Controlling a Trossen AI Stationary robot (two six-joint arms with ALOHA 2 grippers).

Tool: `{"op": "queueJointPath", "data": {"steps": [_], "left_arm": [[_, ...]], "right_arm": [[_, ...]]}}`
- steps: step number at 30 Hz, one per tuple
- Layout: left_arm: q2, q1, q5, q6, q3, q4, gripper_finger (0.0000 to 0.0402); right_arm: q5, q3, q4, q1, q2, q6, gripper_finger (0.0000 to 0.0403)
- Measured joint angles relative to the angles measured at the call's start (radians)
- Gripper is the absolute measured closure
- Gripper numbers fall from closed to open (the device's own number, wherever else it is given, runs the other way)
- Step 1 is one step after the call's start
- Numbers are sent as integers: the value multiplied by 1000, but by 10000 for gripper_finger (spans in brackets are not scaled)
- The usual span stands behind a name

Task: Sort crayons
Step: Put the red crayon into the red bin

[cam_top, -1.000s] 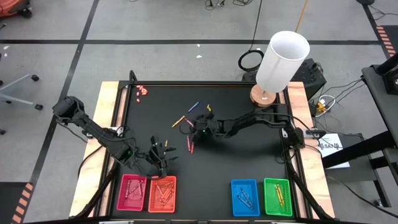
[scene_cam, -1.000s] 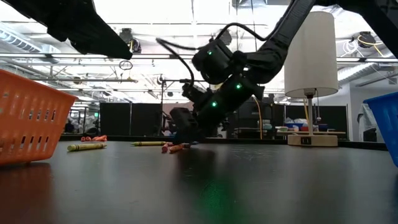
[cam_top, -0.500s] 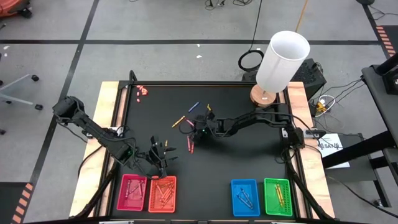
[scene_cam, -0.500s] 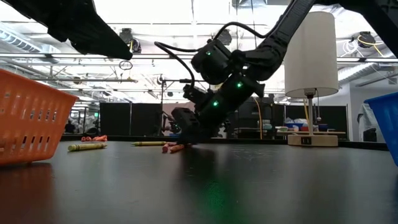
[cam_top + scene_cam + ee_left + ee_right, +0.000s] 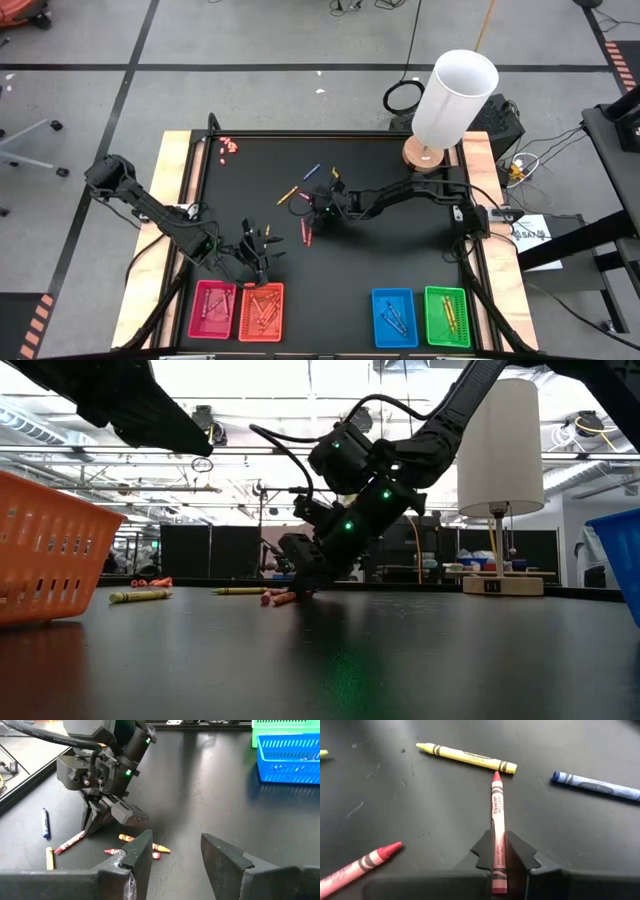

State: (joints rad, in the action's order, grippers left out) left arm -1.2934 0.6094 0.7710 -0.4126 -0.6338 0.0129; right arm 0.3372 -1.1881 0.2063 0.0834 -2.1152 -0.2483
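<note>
High view
Table: black top [image 5: 400,260] with wooden side rails; a white lamp [image 5: 453,98] stands at the far right corner.
Trays: pink tray [image 5: 212,309], orange tray [image 5: 261,311], blue tray [image 5: 393,317] and green tray [image 5: 446,316] sit in a row along the near edge, each with crayons inside.
Loose crayons: a scatter [image 5: 304,232] lies mid-table, with more just beyond it.
Right gripper: [image 5: 313,203] is low at the scatter.
Left gripper: [image 5: 262,262] hangs over the table just beyond the orange tray.
Small pink bits: a cluster [image 5: 229,146] sits at the far left corner.

Low view
Right gripper: [image 5: 300,576] is tilted down with its tips at the tabletop, beside red crayons [image 5: 279,598].
Yellow crayons: one [image 5: 139,596] lies to the side and another farther back.

Left wrist view
Left gripper: [image 5: 172,862] has its fingers parted with nothing between them.
Right gripper: [image 5: 97,822] is pressed down at a pink crayon [image 5: 70,843].
Other crayons: blue crayon [image 5: 45,823] and yellow crayon [image 5: 49,858] lie near.

Right wrist view
Right gripper: [image 5: 501,854] is clenched on the pink crayon [image 5: 497,815], which lies flat on the table.
Neighbours: a yellow crayon [image 5: 467,757] almost touches its tip; a blue crayon [image 5: 595,785] and a red crayon [image 5: 357,867] lie apart.
</note>
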Motion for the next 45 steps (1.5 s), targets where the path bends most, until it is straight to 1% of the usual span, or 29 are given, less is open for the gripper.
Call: {"op": "queueJointPath", "data": {"steps": [6, 9, 16, 19, 22, 24, 28, 32, 35, 39, 43, 45], "left_arm": [[0, 0, 24, 3, 0, 0, 233], [0, 2, 47, 31, 0, 4, 233], [0, 50, 150, 81, 0, 12, 233], [0, 80, 171, 113, 0, 40, 233], [0, 115, 167, 186, 0, 112, 233], [0, 134, 159, 230, 0, 170, 233], [0, 169, 147, 327, 0, 263, 234], [0, 193, 138, 458, 0, 352, 234], [0, 196, 136, 561, 0, 451, 234], [0, 172, 74, 640, 0, 541, 234], [-3, 139, 6, 639, 0, 566, 234], [-16, 121, -12, 631, 0, 583, 234]], "right_arm": [[-35, 6, -48, -26, 82, 38, 399], [-70, 3, -61, -52, 144, 40, 399], [-79, 3, -190, -167, 275, 43, 401], [-79, 43, -169, -213, 298, 19, 402], [-80, 121, -60, -251, 301, -22, 402], [-80, 186, 75, -276, 301, -35, 402], [-80, 339, 430, -314, 301, -24, 402], [-78, 471, 823, -342, 302, 49, 402], [-80, 523, 1021, -359, 302, 120, 403], [-80, 531, 1134, -381, 303, 212, 403], [-83, 510, 1193, -402, 303, 291, 403], [-120, 489, 1202, -408, 303, 323, 402]]}}
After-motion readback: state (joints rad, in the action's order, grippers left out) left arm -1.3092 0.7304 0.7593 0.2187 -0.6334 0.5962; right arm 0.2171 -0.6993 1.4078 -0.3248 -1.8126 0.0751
